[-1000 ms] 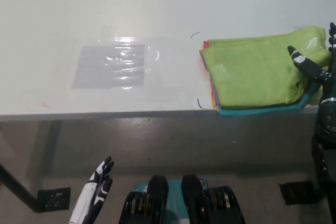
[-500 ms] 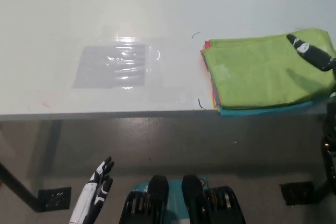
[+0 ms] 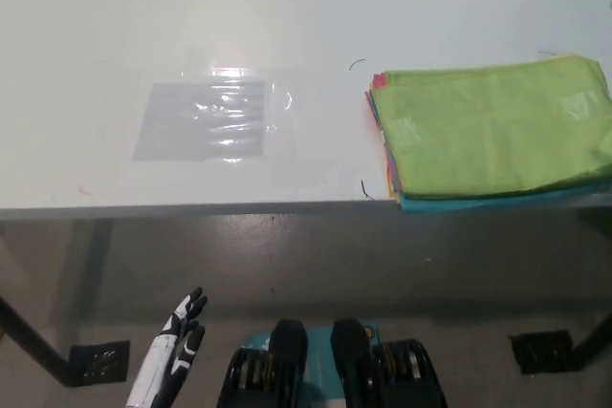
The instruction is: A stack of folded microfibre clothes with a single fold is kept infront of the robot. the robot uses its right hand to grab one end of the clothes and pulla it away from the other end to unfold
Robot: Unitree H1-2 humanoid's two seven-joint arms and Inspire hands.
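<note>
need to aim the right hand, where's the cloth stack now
In the head view the cloth stack lies at the table's right side near the front edge, green cloth on top, well right of the clear plastic sheet.

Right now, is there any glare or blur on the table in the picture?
Head view: glare from overhead light sits on the clear plastic sheet on the white table. The green cloth stack is evenly lit and a bit soft. The left hand hangs low in dimmer light.
</note>
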